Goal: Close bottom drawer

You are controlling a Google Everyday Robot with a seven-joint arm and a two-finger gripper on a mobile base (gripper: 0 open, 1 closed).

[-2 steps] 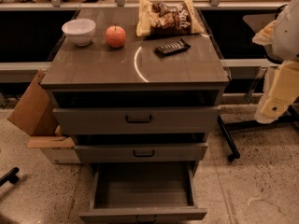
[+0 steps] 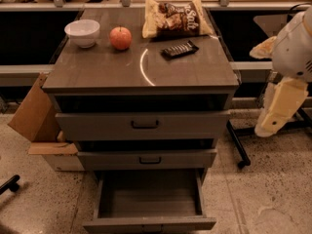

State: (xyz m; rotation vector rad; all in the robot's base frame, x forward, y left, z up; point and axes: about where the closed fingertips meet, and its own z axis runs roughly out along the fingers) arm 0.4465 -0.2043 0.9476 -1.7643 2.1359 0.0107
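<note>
The bottom drawer of the grey-brown cabinet is pulled far out and its empty inside shows. Its front panel sits at the lower edge of the view, with the handle barely showing. The middle drawer and top drawer stand a little out, each with a black bar handle. My arm's white and cream links hang at the right of the cabinet, with the gripper at their lower end, level with the top drawer and apart from every drawer.
On the cabinet top are a white bowl, a red apple, a snack bag and a dark bar. A cardboard box leans at the left. A black chair leg stands at the right.
My arm's cream end has shifted slightly down and to the left. The bottom drawer stays open as before.
</note>
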